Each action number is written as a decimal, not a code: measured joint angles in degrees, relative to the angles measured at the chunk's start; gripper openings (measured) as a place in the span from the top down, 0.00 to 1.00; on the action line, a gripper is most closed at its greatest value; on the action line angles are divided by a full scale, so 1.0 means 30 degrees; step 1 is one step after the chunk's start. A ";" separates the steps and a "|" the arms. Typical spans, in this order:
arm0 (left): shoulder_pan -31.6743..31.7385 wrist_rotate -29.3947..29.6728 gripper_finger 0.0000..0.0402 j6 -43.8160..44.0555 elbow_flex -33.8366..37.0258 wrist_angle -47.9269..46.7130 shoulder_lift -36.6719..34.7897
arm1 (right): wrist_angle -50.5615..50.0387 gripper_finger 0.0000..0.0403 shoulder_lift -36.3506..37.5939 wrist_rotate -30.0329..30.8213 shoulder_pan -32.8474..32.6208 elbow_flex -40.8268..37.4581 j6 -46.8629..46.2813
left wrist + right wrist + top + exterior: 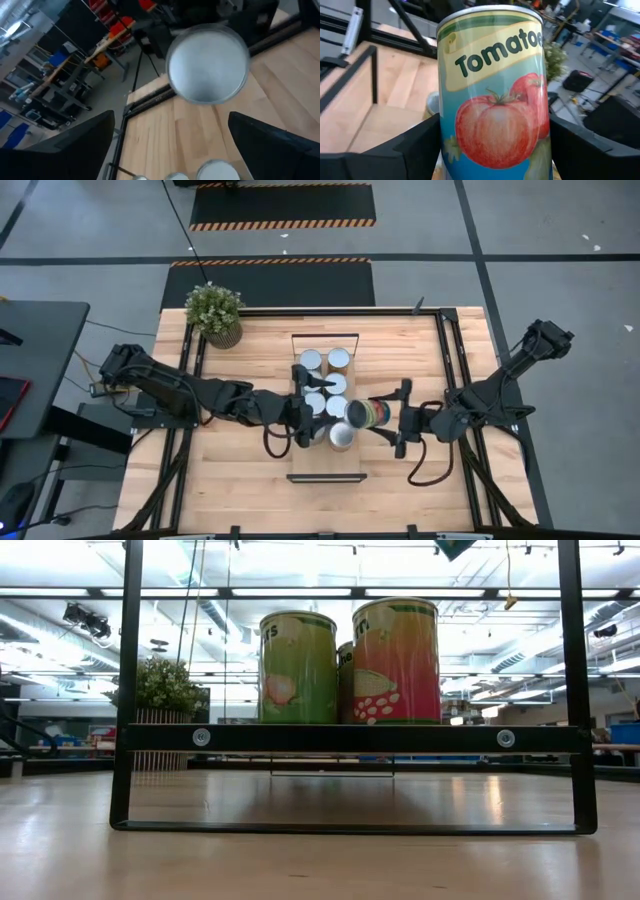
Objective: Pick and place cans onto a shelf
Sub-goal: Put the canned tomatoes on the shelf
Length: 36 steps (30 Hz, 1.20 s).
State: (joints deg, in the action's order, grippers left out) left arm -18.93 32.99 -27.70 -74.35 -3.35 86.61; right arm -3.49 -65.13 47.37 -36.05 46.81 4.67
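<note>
The shelf (pixel 325 465) stands at the table's middle with several silver-topped cans (pixel 325 380) upright on it. In the low view three of them (pixel 297 667) show above its black bar (pixel 350 737). My right gripper (pixel 385 415) is shut on a tomato can (pixel 365 413) over the shelf's right side. My left gripper (pixel 310 420) is open over the shelf's left side. Its fingers (pixel 70 150) stand wide apart and face the held can's silver end (pixel 207 65). My right gripper pinches the tomato can's labelled side wall (pixel 495 125) between its two fingers (pixel 415 145), which come level from the table's right side. The can is lifted clear above the shelf. It lies tipped on its side, with its silver end (pixel 350 413) toward the table's left.
A potted plant (pixel 215 313) stands at the table's far left corner. Black frame rails (pixel 450 360) run along the table's left and right sides. Bare wood shows on the shelf's near end and on the table in front of it (pixel 325 505).
</note>
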 joint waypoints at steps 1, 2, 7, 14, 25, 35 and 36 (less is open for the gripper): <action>-0.0080 0.0031 0.01 0.0084 -0.0006 0.0159 -0.0048 | -0.0307 0.19 0.0109 0.0362 -0.0154 0.0000 -0.0105; -0.0104 0.0037 0.01 0.0093 -0.0027 0.0259 -0.0075 | -0.0418 0.19 0.0226 0.0623 -0.0279 0.0000 -0.0143; 0.0071 0.0041 0.01 0.0517 -0.0022 0.0227 0.0083 | 0.1767 0.19 0.0295 -0.0122 -0.0496 0.0000 0.1025; 0.0826 -0.1530 0.01 0.2095 -0.0007 0.0179 0.0218 | 0.3867 0.19 -0.1250 -0.1595 0.0761 0.0000 0.2362; 0.1113 -0.2411 0.01 0.2607 -0.0007 0.0271 0.0197 | 0.4311 0.19 -0.2042 -0.2907 0.2272 -0.0022 0.2221; 0.1091 -0.2524 0.01 0.4760 -0.0010 -0.2170 0.0330 | 0.0425 0.19 -0.0985 -0.1141 0.0712 -0.0341 -0.1488; 0.1091 -0.2516 0.01 0.5138 -0.0014 -0.2247 0.0412 | 0.0514 0.19 -0.1121 -0.1092 0.0820 -0.0696 -0.1891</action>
State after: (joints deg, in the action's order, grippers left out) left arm -15.66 25.44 -12.29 -74.39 -10.09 87.85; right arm -1.95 -68.50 44.09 -33.59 44.72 -1.01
